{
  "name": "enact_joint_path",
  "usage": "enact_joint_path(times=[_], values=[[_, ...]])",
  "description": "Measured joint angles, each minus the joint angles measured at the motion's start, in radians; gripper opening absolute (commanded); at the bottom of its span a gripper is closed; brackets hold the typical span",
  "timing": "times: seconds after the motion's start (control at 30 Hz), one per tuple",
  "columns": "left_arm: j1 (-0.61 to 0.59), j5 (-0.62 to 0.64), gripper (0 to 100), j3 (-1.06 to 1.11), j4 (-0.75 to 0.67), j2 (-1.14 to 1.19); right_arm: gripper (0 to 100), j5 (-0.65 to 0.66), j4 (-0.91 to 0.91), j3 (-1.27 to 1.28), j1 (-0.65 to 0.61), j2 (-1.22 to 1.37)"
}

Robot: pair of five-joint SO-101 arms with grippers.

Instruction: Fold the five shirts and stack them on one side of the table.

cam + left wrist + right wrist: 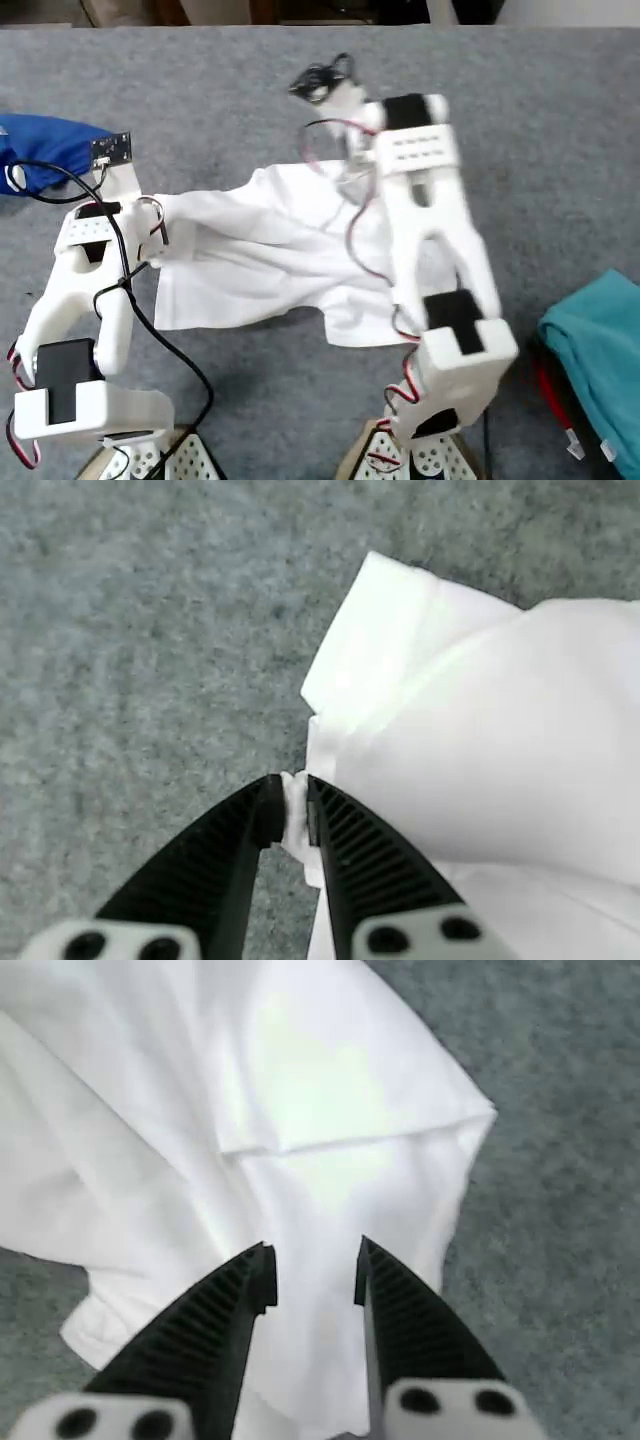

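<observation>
"High view first: how far along is the folding?"

"Early, I judge. A white shirt [270,255] lies rumpled and unfolded at the middle of the grey table [200,90]. A blue shirt [40,150] is bunched at the table's ten o'clock edge. A teal shirt [600,345] is heaped at four o'clock. I cannot tell whether either of those is folded, and nothing looks like a stack."

"So what is left?"

"Nearly all of it, by my reading. The white one has to be flattened and folded, then the others, then everything piled on one side."

"How do the arms stand?"

"At the white shirt's nine o'clock side the left arm [75,290] is bent low. Its left gripper [290,815] is pinching a small tuck of the shirt's edge, with the jaws nearly closed on it and bare table just beside."

"And the other?"

"Over the shirt, the right arm [440,230] stretches toward its one o'clock corner with the wrist tipped down. The right gripper [310,1270] hangs above the cloth with its jaws spread and a gap between them, holding nothing. The tips do not touch the fabric."
</observation>
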Motion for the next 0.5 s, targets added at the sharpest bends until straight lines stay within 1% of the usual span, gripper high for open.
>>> enact_joint_path(times=[0.1, 0.27, 0.37, 0.5], values=[[0.0, 0.0, 2, 0.0, 0.0, 0.0, 20.1, -0.101, -0.005, -0.038, -0.078, 0.092], [0.0, 0.0, 2, 0.0, 0.0, 0.0, 21.4, -0.232, 0.025, -0.187, -0.1, 0.282], [0.0, 0.0, 2, 0.0, 0.0, 0.0, 21.4, -0.267, 0.089, -0.295, -0.1, 0.387], [0.0, 0.0, 2, 0.0, 0.0, 0.0, 21.4, -0.282, 0.157, -0.425, -0.1, 0.491]])
